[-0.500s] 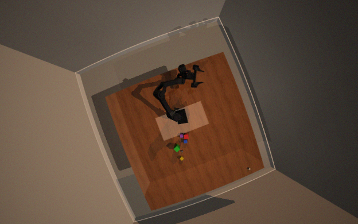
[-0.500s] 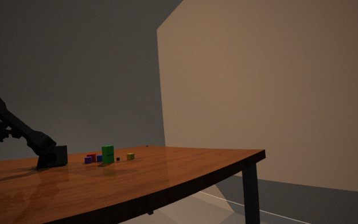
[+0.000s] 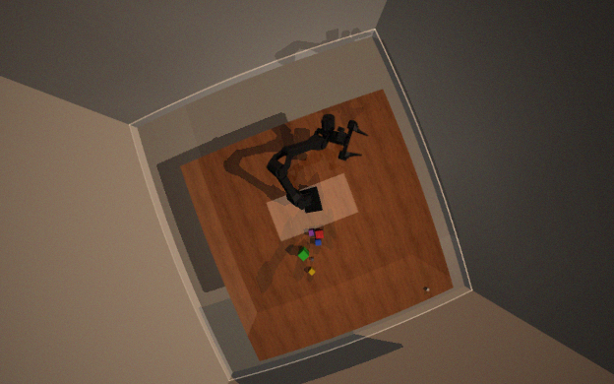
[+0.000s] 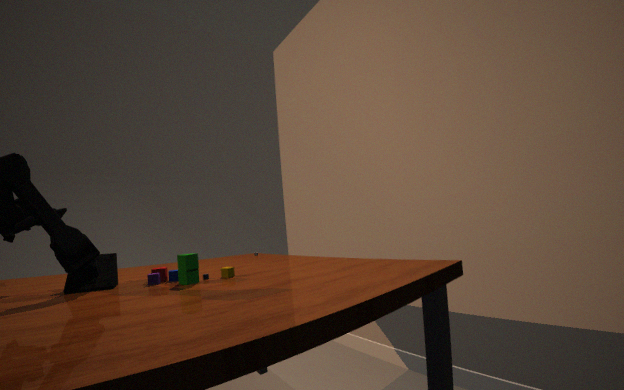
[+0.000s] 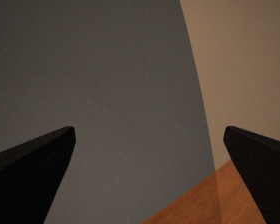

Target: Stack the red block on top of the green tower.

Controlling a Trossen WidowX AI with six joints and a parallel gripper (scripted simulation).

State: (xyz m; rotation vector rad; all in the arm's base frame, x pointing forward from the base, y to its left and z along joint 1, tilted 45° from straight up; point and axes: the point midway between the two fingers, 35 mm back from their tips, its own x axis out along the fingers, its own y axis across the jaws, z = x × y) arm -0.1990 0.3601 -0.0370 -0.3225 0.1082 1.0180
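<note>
The red block [image 3: 319, 234] [image 4: 160, 273] sits on the wooden table [image 3: 390, 222] [image 4: 316, 295] beside a purple block [image 3: 311, 232] [image 4: 153, 279] and a blue block [image 3: 318, 242] [image 4: 173, 275]. The green tower [image 3: 303, 254] [image 4: 187, 268] stands upright a little past them. My gripper [image 3: 356, 143] [image 5: 151, 133] is open and empty, raised high on the far side of the arm base [image 3: 311, 199] [image 4: 97, 272], pointing away from the blocks. In the wrist view only the two dark fingers, walls and a table corner show.
A yellow block [image 3: 311, 271] [image 4: 227, 272] lies beyond the tower, with a tiny dark cube [image 4: 205, 276] between them. A small pale object [image 3: 426, 289] [image 4: 256, 254] sits near the table's far corner. A lighter patch of reflected light lies around the base.
</note>
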